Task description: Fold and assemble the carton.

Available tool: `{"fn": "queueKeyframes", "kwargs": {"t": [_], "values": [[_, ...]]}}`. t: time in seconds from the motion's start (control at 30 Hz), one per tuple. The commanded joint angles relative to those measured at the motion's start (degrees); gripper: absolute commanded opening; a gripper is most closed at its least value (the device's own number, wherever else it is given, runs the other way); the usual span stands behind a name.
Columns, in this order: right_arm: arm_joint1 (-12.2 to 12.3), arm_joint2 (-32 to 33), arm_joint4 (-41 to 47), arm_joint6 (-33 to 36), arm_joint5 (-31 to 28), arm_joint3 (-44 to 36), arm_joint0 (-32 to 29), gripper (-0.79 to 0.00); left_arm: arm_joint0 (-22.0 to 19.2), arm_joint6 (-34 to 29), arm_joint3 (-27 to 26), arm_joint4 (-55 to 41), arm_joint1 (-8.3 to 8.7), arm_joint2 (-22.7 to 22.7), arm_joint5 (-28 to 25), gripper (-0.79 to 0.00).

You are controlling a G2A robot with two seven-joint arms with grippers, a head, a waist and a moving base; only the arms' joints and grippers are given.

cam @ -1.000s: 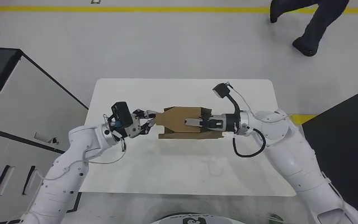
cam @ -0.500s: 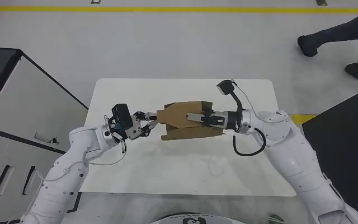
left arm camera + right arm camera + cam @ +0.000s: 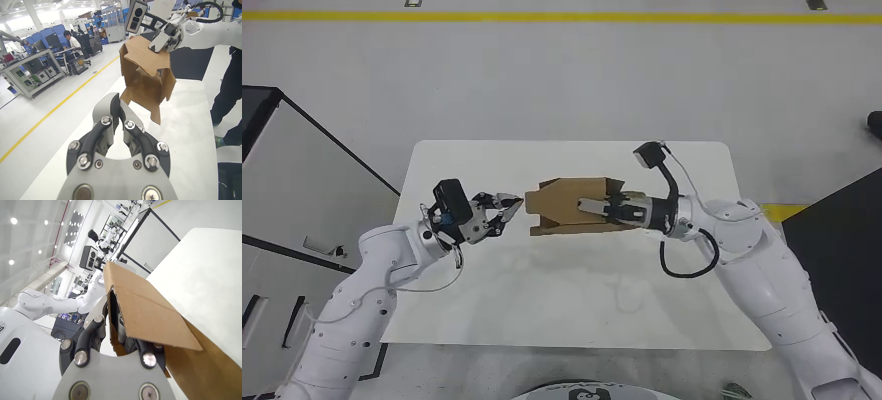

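Note:
The brown carton [image 3: 567,203] hangs partly unfolded over the middle of the white table [image 3: 542,300], its flaps loose at the end facing the left arm. My right gripper [image 3: 589,207] is shut on one carton wall [image 3: 151,317], with the cardboard edge between its fingers [image 3: 113,315]. In the left wrist view the carton [image 3: 145,75] hangs clear of the tabletop from the right gripper [image 3: 155,49]. My left gripper [image 3: 507,205] is a short way to the left of the carton, not touching it. Its fingers [image 3: 114,106] are closed together with nothing between them.
A black-framed cabinet [image 3: 282,140] stands off the table's left side and a dark panel [image 3: 842,240] off its right. A person's dark trouser legs [image 3: 228,85] show beside the table. Bare tabletop lies in front of and behind the carton.
The right gripper has raised and turned the carton, shifting it slightly toward the far side. The left gripper has drawn back to the left, and a gap has appeared between it and the carton flap.

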Motion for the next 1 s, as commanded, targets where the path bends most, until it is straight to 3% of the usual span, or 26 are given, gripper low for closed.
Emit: {"fn": "queueKeyframes", "kwargs": {"t": [0.0,0.4,0.97], "values": [[0.0,0.2,-0.1,-0.5,0.2,0.0,-0.1,-0.785,0.1,0.0,0.0,-0.1,0.00,-0.1,0.2,-0.785],[-0.1,0.5,0.4,-1.9,1.6,-0.3,-0.4,-0.785,0.9,1.0,-2.3,1.3,0.09,0.9,-2.7,-0.785],[-0.5,-4.3,3.9,10.0,1.3,1.4,3.1,-0.785,0.3,1.4,-1.4,0.5,0.09,0.2,-1.9,-0.785]]}}
